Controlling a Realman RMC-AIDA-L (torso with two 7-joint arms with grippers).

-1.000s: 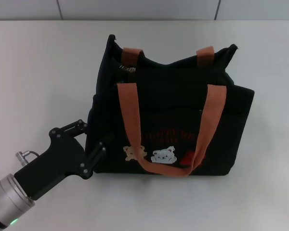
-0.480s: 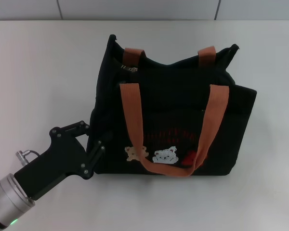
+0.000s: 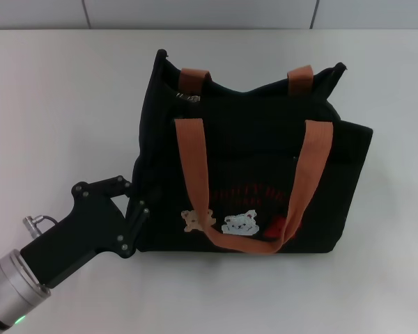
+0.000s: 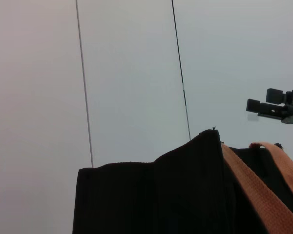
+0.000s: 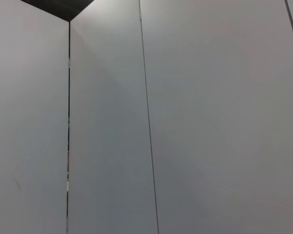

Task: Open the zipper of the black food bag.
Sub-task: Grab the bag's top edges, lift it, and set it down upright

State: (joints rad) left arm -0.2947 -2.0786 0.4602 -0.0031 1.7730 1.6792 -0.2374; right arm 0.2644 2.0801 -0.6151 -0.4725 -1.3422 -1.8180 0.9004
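Since a second ago the left claw point(image 3: 134, 200) has closed in on the black food bag point(image 3: 251, 153) — its nearly closed fingers now touch the bag's 8 o'clock corner on the bench point(image 3: 56, 104). Only the left wrist view shows the right claw point(image 4: 271, 108), far off; whether that one is open I cannot tell. The zipper point(image 3: 188, 97) pull sits at 11 o'clock.

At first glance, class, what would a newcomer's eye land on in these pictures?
The black food bag stands mid-table, orange-brown handles draped over its front above the bear patches. The left gripper presses against its lower left corner, while the right gripper hangs far off to the right.
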